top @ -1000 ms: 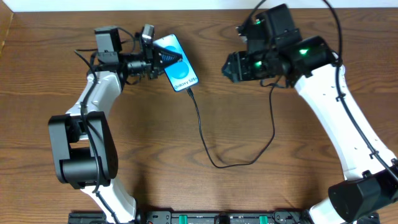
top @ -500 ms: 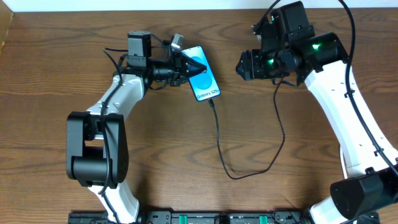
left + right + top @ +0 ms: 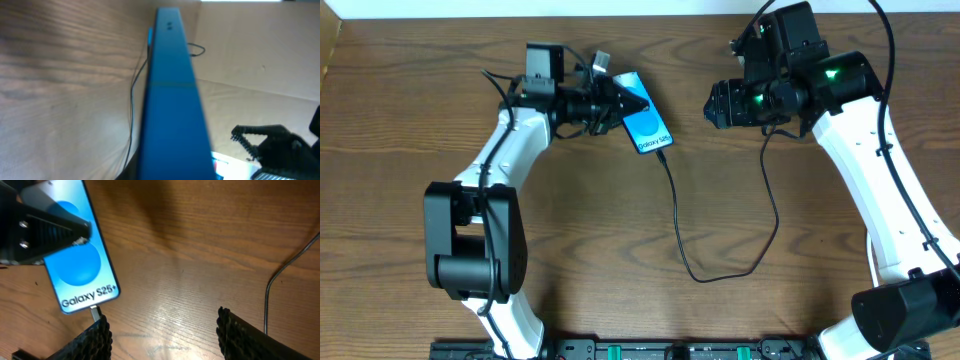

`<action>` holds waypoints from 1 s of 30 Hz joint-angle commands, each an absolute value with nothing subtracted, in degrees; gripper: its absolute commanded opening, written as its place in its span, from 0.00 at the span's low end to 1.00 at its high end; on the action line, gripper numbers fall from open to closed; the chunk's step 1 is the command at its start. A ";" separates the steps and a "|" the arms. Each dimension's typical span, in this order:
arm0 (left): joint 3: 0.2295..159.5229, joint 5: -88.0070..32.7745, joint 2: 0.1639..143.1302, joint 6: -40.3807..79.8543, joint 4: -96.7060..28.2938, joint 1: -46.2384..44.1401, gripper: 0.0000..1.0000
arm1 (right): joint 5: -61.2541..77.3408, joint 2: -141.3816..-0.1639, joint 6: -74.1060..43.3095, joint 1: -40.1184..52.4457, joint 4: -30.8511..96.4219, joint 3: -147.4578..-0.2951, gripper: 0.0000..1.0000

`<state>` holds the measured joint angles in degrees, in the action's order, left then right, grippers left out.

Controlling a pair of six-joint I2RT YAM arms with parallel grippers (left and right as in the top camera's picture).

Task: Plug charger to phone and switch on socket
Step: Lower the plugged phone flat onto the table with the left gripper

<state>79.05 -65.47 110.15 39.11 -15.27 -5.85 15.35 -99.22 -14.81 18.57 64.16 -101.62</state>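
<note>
One slim phone [image 3: 648, 128], thin blk charger [image 3: 266, 302], woodgrain tbl [image 3: 610, 250]

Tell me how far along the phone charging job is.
Done: the charger plug sits in the bottom of the phone. In hand: left pincer grips the phone; right pincer hangs open, empty. Left: switching on the socket, which no view shows.

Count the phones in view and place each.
1. The phone is at the table's upper centre, gripped by the left pincer, charger cable at its lower end. Another could be hidden.
</note>
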 commanded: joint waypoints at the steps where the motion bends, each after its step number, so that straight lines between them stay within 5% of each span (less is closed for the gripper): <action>1: 84.73 -58.96 109.43 33.91 -22.98 -6.11 0.07 | 14.85 -99.00 -14.06 17.76 64.53 -102.19 0.68; 6: 92.14 -47.00 109.43 21.04 -43.66 -7.94 0.07 | 14.85 -99.00 -14.04 17.28 64.55 -102.19 0.68; 11: 92.88 -47.31 109.82 14.06 -50.24 -9.10 0.07 | 14.48 -99.00 -14.06 17.23 64.60 -102.19 0.68; 30: 92.88 -53.54 123.70 4.95 -49.98 -9.85 0.07 | 14.46 -99.02 -14.06 17.30 66.02 -100.82 0.67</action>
<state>91.66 -51.16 121.95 6.50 -50.57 -9.67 14.92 -99.22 -14.76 17.56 65.89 -101.58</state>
